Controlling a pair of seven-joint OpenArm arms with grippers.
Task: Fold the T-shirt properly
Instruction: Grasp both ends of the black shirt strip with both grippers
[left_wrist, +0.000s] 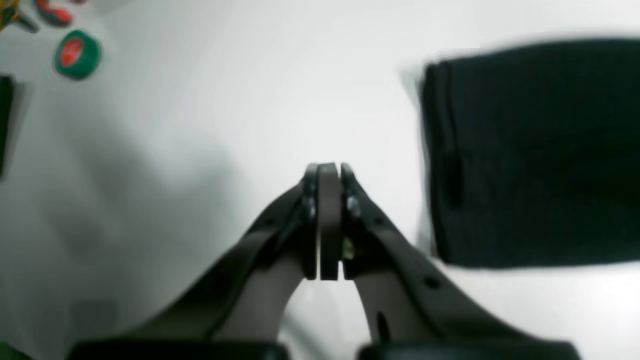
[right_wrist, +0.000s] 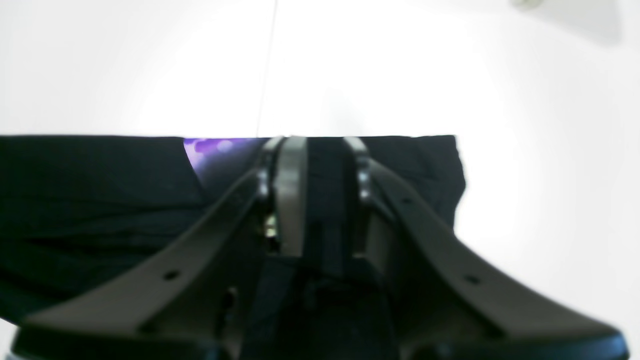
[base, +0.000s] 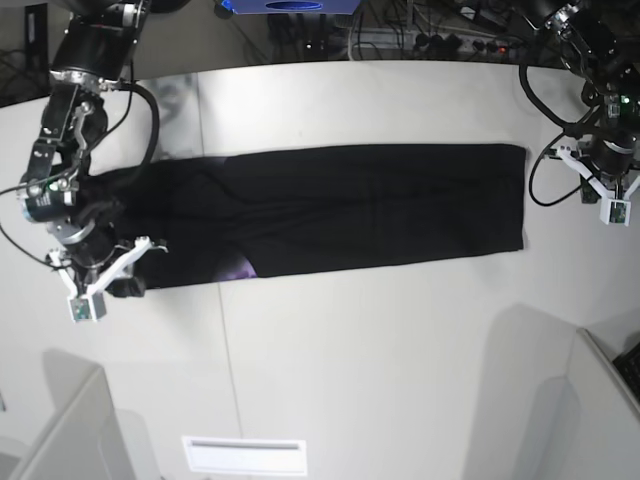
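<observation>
Left wrist view: the left gripper (left_wrist: 327, 172) was clenched on nothing, its jaws pressed together above the bare white table (left_wrist: 225, 100). The large black short-sleeved cloth T-shirt (left_wrist: 535, 155) lay to the right of the gripper, apart from it, with one folded edge facing it. A round green-and-red object (left_wrist: 77, 54) sat at the far left. Risk: with this end unheld, any pull from the other arm would probably drag the whole garment and skew it.

Right wrist view: the right gripper (right_wrist: 315, 145) was empty and opening above the black cloth of the T-shirt (right_wrist: 95, 210), which lay flat beneath the jaws. A purple printed patch (right_wrist: 210, 147) showed at the far edge, left of the gripper. Risk: a thin hold on one layer could slip and let the fold open.

Base view: the T-shirt (base: 380, 210) lay as a long band across the table (base: 400, 350). The right gripper (base: 108, 272) hovered empty over the left end; the left gripper (base: 606, 190) hovered just beside the right end. Risk: lifting one end alone would likely bunch the band.
</observation>
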